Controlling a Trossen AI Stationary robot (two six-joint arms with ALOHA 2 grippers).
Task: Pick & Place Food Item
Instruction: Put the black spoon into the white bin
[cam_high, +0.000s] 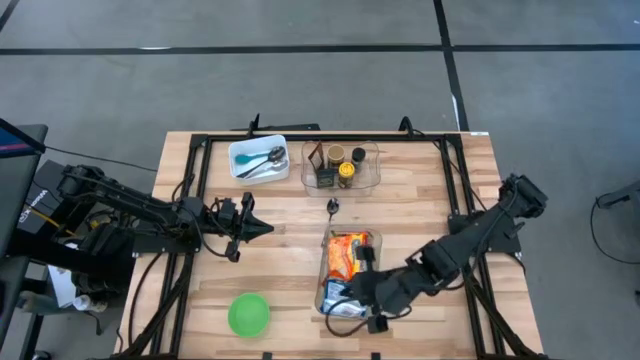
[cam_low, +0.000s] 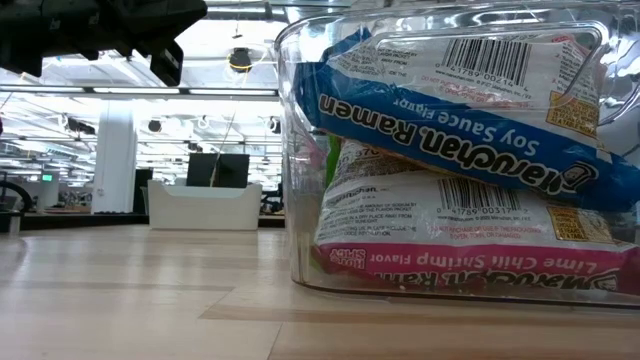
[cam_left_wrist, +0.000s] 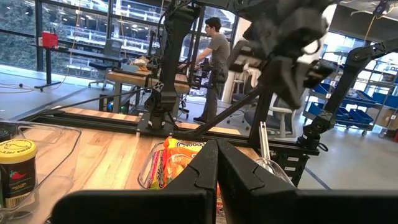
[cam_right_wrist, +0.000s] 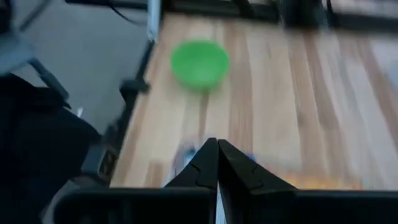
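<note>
**Tech A:** Wooden counter (cam_high: 290, 250) surface first, then the right gripper (cam_high: 365, 290). Report its status.

**Tech B:** The right gripper sits above the clear bin (cam_high: 322, 290) of ramen packs. Its fingers (cam_right_wrist: 214, 163) are pressed fully together, with nothing between them. The task's food items lie directly beneath it: a blue soy sauce ramen pack (cam_low: 450, 110) stacked on a lime chili shrimp ramen pack (cam_low: 470, 240), both inside the bin. An orange ramen pack (cam_high: 345, 250) lies in the same bin, just beyond the gripper on its far side.

**Tech A:** What lies farther out from that gripper?

**Tech B:** A green bowl (cam_high: 249, 314) stands well apart from it, toward the left arm's side and near the counter's front edge. Its wrist view shows the bowl (cam_right_wrist: 199, 62) ahead of the fingertips.

**Tech A:** And the left gripper (cam_high: 262, 228)?

**Tech B:** Also fully closed and empty, it hovers over bare counter, pointing toward the bin. Beyond both grippers, along the far edge, a white tray (cam_high: 258, 158) holds utensils, and a clear container (cam_high: 341, 166) beside it holds jars. A person (cam_left_wrist: 216, 56) stands in the room behind.
</note>
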